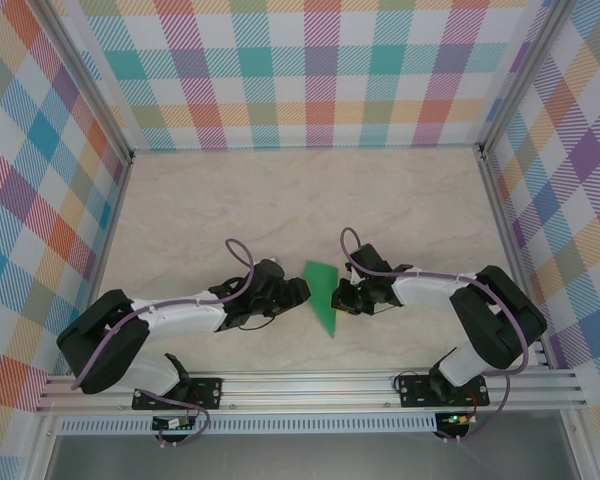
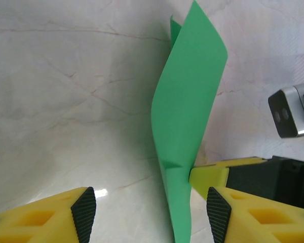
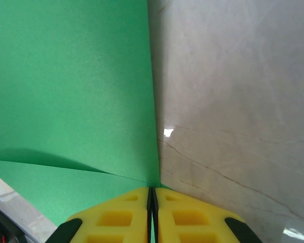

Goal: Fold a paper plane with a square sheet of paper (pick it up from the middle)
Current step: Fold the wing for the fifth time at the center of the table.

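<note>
Right hand (image 3: pixel 152 196) tight on square sheet of paper (image 3: pixel 71 86)

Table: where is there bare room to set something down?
Bare: the far half of the table, up to the checkered back wall. Crowded: front middle, where the left gripper and right gripper meet at the green sheet of paper.

Tabletop (image 1: pixel 300 200): pale beige marble pattern with thin brown veins and a faint sheen. Plaid panels in pastel colours enclose it on three sides: back wall (image 1: pixel 300 70) along its far edge, left wall (image 1: pixel 30 180) and right wall (image 1: pixel 580 170) along its side edges. Aluminium rail (image 1: pixel 310 385): slotted, running along its near edge.
</note>
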You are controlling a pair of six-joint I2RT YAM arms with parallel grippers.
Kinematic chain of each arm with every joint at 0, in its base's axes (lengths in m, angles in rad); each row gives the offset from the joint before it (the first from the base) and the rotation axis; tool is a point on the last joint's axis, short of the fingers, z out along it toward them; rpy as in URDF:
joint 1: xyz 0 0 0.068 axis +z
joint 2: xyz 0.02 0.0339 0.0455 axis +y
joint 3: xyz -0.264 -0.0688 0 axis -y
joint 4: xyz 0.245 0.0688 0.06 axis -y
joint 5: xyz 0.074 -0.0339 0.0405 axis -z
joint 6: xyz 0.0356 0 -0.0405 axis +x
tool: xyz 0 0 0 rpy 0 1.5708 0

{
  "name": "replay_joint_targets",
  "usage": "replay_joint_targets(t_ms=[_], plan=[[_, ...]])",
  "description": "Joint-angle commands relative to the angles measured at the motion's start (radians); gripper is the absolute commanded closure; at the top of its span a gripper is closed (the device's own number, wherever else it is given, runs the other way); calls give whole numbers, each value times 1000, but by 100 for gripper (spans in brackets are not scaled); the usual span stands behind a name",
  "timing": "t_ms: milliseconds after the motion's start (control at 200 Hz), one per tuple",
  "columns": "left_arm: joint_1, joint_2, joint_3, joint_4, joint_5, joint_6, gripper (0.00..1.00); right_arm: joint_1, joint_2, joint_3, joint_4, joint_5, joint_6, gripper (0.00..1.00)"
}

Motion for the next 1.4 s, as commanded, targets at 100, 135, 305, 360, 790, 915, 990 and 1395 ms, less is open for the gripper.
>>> replay_joint_targets(t_ms=[100,135,305,360,790,915,990,1395], plan=[[-12,100,73,109,22,3,43,-11,-25,-37,-59,50,-23,87],[-12,117,86,107,26,7,43,-10,-25,-39,-60,51,-24,87],[-12,206,162,100,69,47,54,-14,-39,-42,-70,56,-26,87],[-10,219,164,106,73,44,57,-14,-49,-42,-71,56,-25,86],[-2,231,154,126,82,51,96,-12,-264,-43,-144,82,-47,76],[-2,206,162,86,71,48,100,17,-383,-44,-213,144,-107,66],[-2,189,166,67,63,43,100,73,-436,-41,-270,232,-161,63],[-4,204,169,88,62,9,100,420,-542,-182,-82,584,-391,50]])
